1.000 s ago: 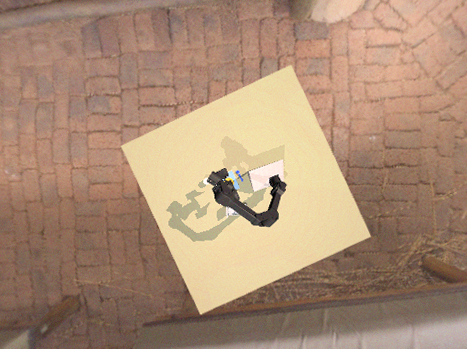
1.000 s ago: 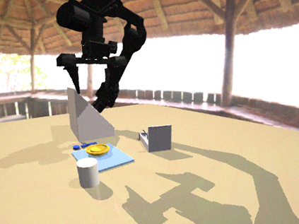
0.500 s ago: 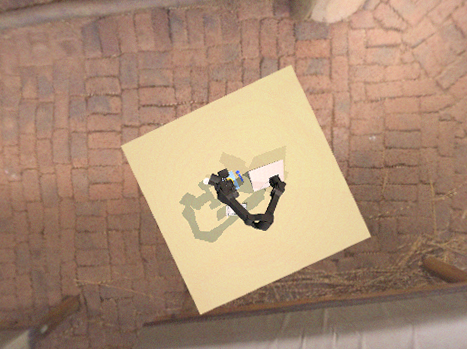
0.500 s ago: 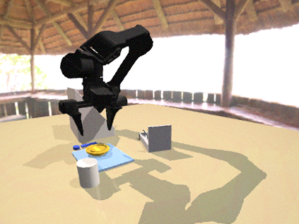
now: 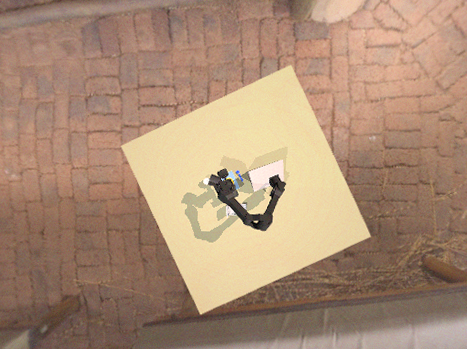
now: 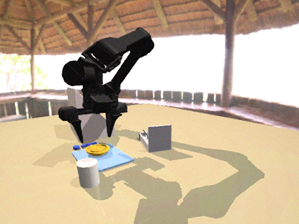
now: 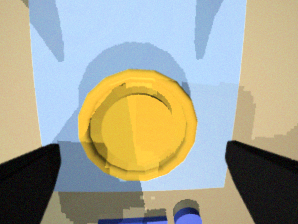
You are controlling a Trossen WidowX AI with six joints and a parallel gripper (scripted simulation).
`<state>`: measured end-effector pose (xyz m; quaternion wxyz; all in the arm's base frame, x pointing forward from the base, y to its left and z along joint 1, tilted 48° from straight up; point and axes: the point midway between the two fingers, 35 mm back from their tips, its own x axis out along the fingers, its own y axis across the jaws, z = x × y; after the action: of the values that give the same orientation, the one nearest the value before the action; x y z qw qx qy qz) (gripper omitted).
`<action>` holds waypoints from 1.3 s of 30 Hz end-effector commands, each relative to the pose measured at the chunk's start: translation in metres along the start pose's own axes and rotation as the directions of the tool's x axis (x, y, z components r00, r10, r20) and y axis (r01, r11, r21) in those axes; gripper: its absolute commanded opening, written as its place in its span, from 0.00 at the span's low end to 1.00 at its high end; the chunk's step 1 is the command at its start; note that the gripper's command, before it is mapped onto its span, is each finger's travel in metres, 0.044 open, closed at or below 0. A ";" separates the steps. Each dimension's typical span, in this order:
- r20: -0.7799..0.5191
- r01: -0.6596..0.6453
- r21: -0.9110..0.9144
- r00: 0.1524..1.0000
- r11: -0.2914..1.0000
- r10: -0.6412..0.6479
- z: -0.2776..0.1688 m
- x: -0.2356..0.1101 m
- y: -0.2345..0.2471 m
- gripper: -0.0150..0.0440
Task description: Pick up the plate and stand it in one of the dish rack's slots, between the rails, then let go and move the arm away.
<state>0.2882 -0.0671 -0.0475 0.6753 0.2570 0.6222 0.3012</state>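
Note:
The yellow round plate (image 6: 97, 149) (image 7: 137, 125) lies flat on a light blue mat (image 6: 121, 158) (image 7: 135, 20). My gripper (image 6: 97, 139) (image 7: 144, 152) is open and empty. It points down above the plate, with one finger on each side; in the wrist view the fingertips stand wider apart than the plate and level with its lower half. The dish rack (image 5: 236, 210) (image 6: 159, 138) stands apart from the mat, to its right in the exterior view. Its grey end panel hides most of the slots there. In the top view the arm largely hides the plate.
A white cup (image 5: 206, 181) (image 6: 88, 173) stands at the mat's near edge in the exterior view. A blue bar (image 6: 89, 144) (image 7: 132, 220) and a blue round piece (image 6: 76, 147) (image 7: 187, 215) lie beyond the opposite edge. A tall pale panel (image 5: 266, 176) (image 6: 94, 127) stands behind them.

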 end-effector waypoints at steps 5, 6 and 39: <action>-0.002 -0.009 0.006 1.000 1.000 0.009 -0.001 0.015 0.001 0.93; -0.002 -0.009 0.006 1.000 1.000 0.009 -0.001 0.016 0.001 0.93; 0.000 -0.013 0.006 1.000 1.000 0.013 0.000 0.041 0.002 0.82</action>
<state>0.2898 -0.0365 -0.0738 0.6731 0.2609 0.6216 0.3041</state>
